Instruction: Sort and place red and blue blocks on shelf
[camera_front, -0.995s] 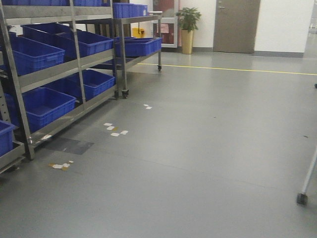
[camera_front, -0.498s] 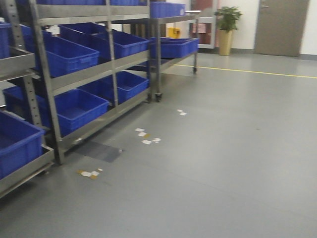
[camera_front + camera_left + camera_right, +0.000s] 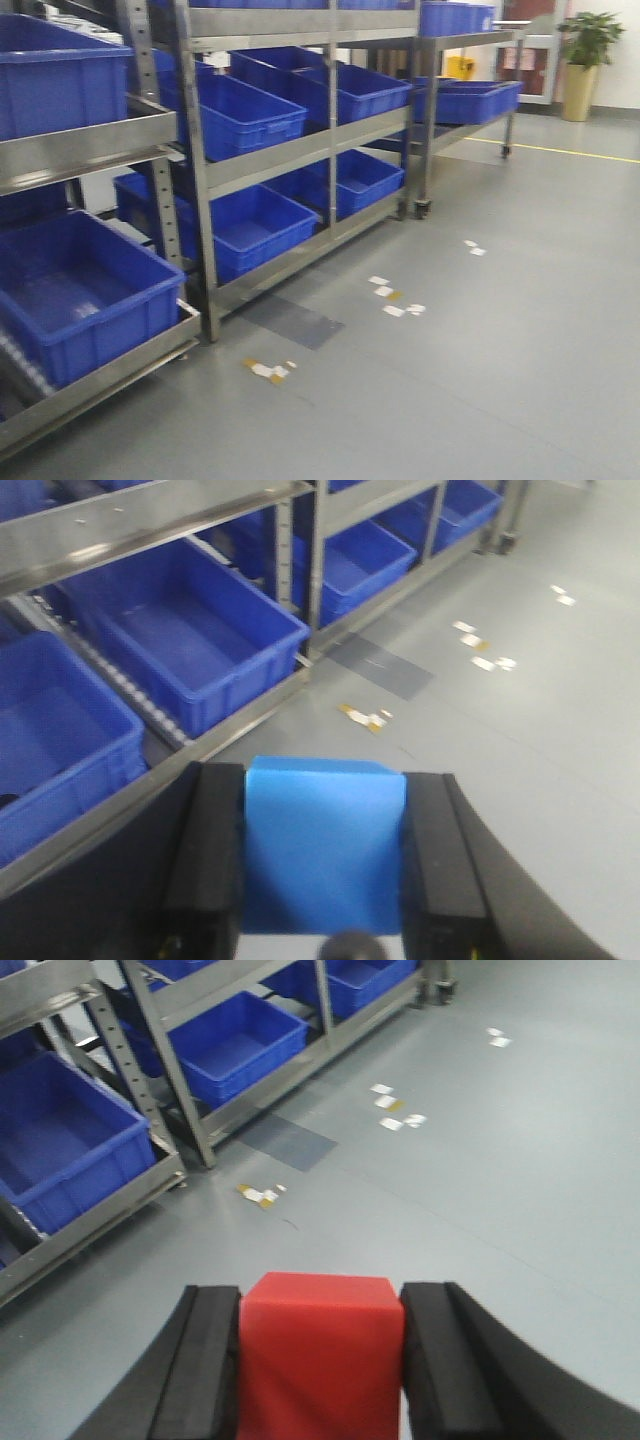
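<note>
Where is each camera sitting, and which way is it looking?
Front view: on the robot's body, facing forward at the shelf of blue bins and the floor; no robot part shows.
Left wrist view: on the left arm, looking past the left hand, which grips the blue block, toward the bins.
Right wrist view: on the right arm, looking past the right hand, which grips the red block, toward the floor.
Shared: all three see the shelf and the same tape scraps.

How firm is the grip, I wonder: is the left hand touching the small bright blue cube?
Touching. The left wrist view shows the small matte bright blue cube clamped between black fingers of the left hand, no gap.
</note>
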Controlling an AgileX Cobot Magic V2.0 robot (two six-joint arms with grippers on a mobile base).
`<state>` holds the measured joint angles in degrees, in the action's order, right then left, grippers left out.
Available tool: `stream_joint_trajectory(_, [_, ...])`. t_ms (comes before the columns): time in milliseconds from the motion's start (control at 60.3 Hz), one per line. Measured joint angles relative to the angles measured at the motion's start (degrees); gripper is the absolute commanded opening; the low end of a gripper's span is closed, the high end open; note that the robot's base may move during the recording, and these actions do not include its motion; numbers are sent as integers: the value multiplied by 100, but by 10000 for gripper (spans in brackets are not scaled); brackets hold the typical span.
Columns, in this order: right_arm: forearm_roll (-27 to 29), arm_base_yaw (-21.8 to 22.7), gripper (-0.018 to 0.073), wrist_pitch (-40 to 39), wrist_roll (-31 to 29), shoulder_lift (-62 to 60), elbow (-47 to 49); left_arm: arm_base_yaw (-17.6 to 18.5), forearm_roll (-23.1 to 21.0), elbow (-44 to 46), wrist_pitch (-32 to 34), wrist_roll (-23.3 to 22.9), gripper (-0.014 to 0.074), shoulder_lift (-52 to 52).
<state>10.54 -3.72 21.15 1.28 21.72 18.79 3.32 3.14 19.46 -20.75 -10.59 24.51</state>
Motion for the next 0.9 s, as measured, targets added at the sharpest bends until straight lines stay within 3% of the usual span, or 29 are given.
stream_joint_trajectory(896, [0, 0, 59, 0, 0, 0, 0, 0, 0, 0, 0, 0, 123, -3])
